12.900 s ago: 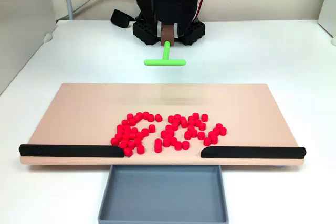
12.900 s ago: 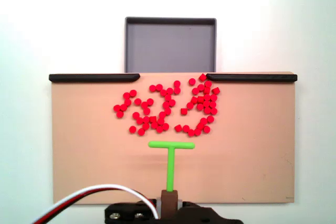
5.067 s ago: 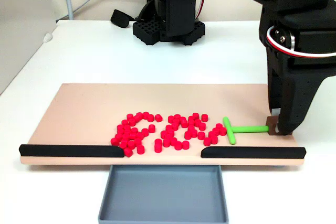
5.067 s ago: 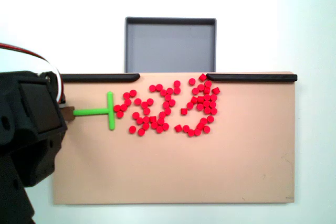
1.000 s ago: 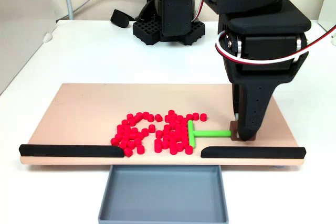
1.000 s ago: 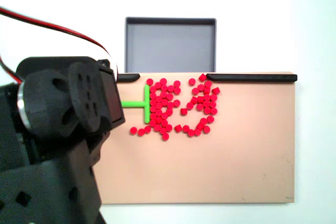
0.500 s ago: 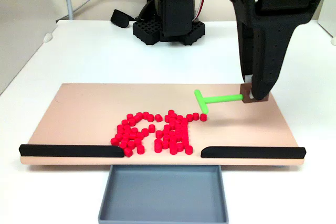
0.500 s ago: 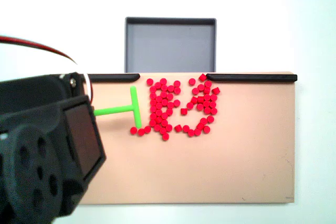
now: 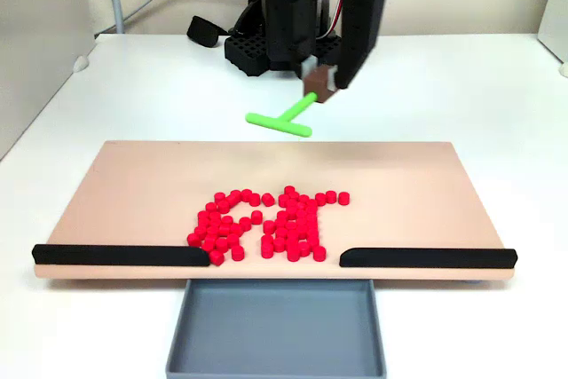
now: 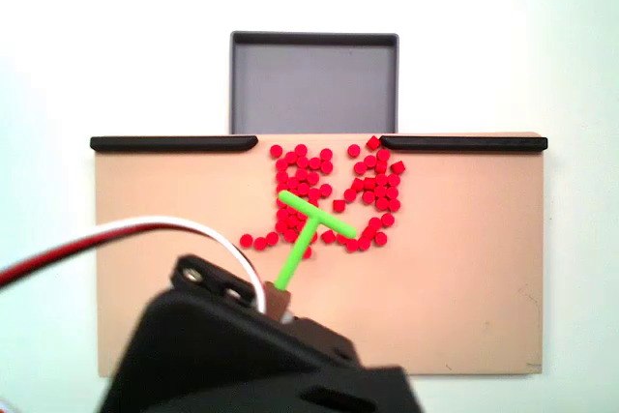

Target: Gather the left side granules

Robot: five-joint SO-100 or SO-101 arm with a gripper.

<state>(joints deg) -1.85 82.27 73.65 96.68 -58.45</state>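
Note:
The granules (image 9: 262, 222) are small red pellets lying in a loose heap on the tan board (image 9: 133, 179), near its front edge and between the two black strips. From above, the granules (image 10: 334, 191) form a tighter left block and a right block. My gripper (image 9: 319, 86) is shut on the brown handle of the green T-shaped pusher (image 9: 280, 119). The pusher hangs in the air above the board and touches no pellet. In the view from above, the raised pusher (image 10: 309, 224) overlaps the heap, and my gripper (image 10: 280, 307) sits at the bottom.
Black strips (image 9: 120, 255) (image 9: 426, 257) line the board's front edge, with a gap between them. A grey tray (image 9: 275, 326) stands below that gap. The arm's black base (image 9: 284, 46) and cables are at the back of the white table.
The arm has swung from the board's side back to the centre rear, carrying the pusher above the board. The pellets have stayed where the sweep packed them.

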